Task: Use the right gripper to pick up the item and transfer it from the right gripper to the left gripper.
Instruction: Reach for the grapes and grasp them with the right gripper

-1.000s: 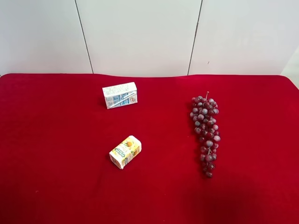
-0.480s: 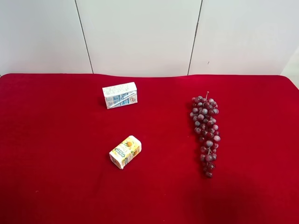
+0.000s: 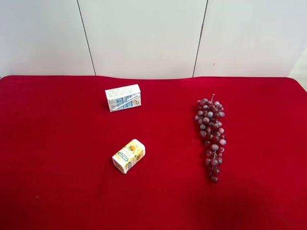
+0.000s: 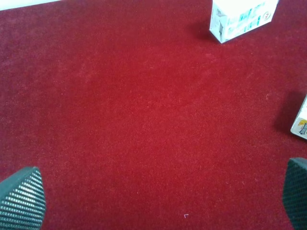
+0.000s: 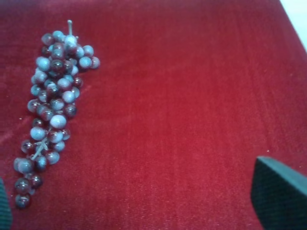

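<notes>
The item, a long bunch of dark red and frosted purple grapes [image 3: 211, 130], lies on the red cloth at the exterior high view's right, its short stem pointing toward the back wall. Neither arm appears in that view. In the right wrist view the grapes [image 5: 52, 98] lie well off to one side of my right gripper [image 5: 144, 203], which stands open over bare cloth, touching nothing. My left gripper [image 4: 158, 196] is open too, above empty red cloth, with only its two ribbed fingertips [image 4: 21, 199] showing.
A white-blue carton [image 3: 123, 97] lies toward the back left of centre; the left wrist view catches it [image 4: 242, 17] at a corner. A yellow-white carton [image 3: 128, 155] lies nearer the front, its edge [image 4: 301, 125] beside the left gripper. White wall panels stand behind the red table [image 3: 57, 143].
</notes>
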You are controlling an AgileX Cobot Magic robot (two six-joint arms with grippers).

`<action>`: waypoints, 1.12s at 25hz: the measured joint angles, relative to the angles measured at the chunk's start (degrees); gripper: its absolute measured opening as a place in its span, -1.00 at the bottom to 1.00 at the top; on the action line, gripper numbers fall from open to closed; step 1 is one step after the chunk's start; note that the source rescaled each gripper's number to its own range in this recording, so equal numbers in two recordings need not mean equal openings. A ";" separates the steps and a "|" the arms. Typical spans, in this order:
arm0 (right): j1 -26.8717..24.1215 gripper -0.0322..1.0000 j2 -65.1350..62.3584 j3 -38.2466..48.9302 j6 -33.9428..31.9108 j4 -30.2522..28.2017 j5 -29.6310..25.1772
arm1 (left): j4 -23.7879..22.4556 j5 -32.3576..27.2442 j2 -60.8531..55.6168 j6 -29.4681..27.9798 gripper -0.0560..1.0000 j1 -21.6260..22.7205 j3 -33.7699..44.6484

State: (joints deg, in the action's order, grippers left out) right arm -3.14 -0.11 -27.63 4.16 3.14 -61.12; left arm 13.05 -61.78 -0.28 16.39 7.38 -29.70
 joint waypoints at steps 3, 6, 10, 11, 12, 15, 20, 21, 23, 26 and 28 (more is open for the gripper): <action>0.70 1.00 0.18 0.00 -0.62 -0.06 0.06 | 0.00 0.00 0.00 0.00 1.00 0.00 0.00; 0.76 1.00 2.60 -0.98 -0.88 -0.01 0.18 | 0.00 0.00 0.00 0.00 1.00 0.00 0.00; 0.76 1.00 8.06 -3.68 -0.94 -0.01 1.52 | 0.00 0.00 0.00 0.00 1.00 0.00 0.00; 0.76 1.00 9.30 -4.30 -0.94 -0.01 1.96 | 0.00 0.00 0.00 0.00 1.00 0.00 0.00; 0.76 1.00 10.82 -4.81 -0.95 -0.01 2.42 | 0.00 0.00 0.00 0.00 1.00 0.00 0.00; 0.76 1.00 15.51 -5.90 -1.01 0.03 4.35 | 0.00 0.00 0.00 0.00 1.00 0.00 0.00; 0.76 1.00 25.28 -8.21 -1.14 0.03 7.53 | 0.00 0.00 0.00 0.00 1.00 0.00 0.00; 0.76 1.00 27.74 -9.13 -1.46 0.03 8.14 | 0.00 0.00 0.00 0.00 1.00 0.00 0.00; 0.76 1.00 33.04 -11.53 -1.90 0.03 9.59 | 0.00 0.00 0.00 0.00 1.00 0.00 0.00; 0.76 1.00 41.01 -15.99 -3.34 0.03 10.99 | 0.00 0.00 0.00 0.00 1.00 0.00 0.00; 0.76 1.00 46.22 -19.15 -3.53 0.03 11.94 | 0.00 0.00 0.00 0.00 1.00 0.00 0.00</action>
State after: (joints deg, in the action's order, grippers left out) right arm -2.37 46.11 -46.78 0.63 3.17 -49.18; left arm 13.05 -61.78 -0.28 16.39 7.38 -29.70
